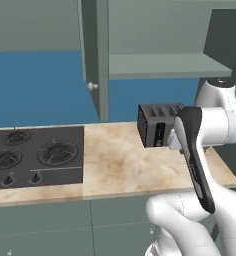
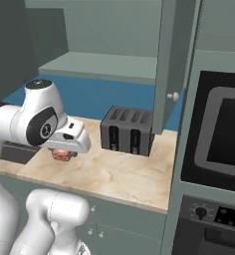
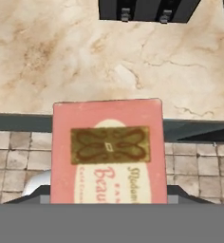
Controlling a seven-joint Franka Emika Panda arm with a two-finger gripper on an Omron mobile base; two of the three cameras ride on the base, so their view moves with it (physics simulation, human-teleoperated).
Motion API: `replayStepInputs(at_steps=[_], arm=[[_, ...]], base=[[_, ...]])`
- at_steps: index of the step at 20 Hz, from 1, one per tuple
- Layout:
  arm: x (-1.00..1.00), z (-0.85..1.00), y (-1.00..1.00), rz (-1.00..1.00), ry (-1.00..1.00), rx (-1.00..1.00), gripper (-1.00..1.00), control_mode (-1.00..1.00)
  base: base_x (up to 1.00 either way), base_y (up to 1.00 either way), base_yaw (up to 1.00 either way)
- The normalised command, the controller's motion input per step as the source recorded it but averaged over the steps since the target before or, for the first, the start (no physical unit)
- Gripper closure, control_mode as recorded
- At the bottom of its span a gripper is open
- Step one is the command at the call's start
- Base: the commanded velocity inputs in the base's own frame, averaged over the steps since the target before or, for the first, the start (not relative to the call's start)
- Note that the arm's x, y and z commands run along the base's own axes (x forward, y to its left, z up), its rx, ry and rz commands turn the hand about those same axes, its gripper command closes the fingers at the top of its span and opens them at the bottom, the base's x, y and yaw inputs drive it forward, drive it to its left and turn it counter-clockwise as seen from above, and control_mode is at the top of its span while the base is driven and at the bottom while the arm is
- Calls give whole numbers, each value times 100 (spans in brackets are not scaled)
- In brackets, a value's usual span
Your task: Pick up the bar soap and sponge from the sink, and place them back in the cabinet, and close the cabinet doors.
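Gripper: white two-finger gripper (image 2: pixel 63 152) hangs over the front part of the marble counter (image 1: pixel 125 160), left of the toaster in the right base view.
Jaws: clamped on the pinkish-red rectangular bar soap (image 3: pixel 109 152); fingers show at the block's left and right sides in the hand view, so the grip is read from the soap sitting between them under the hand, likely a firm pinch.
Soap position: held above the counter's front edge, with tiled floor below it in the hand view.
Soap label: one gold-brown ornamental panel on a paler oval; script reads "Beau…", rest too small.
Counts: one soap, one dark four-slot toaster (image 2: pixel 128 130), two cabinet doors (image 1: pixel 96 55) standing open, one bare grey-green cabinet shelf (image 2: pixel 104 67), one black stovetop (image 1: pixel 35 155).
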Motion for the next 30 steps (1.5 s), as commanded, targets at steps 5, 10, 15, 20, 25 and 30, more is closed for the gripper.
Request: replayStepInputs(at_steps=[5,10,15,20,25,30], arm=[[0,0,0,0,0,0,100,100],[0,0,0,0,0,0,100,100],[0,0,0,0,0,0,100,100],[0,0,0,0,0,0,100,100],[0,0,0,0,0,0,100,100],[0,0,0,0,0,0,100,100]], base=[[44,3,-13],[37,8,-18],[27,19,-19],[11,27,-17],[20,22,-16],[40,17,-8]])
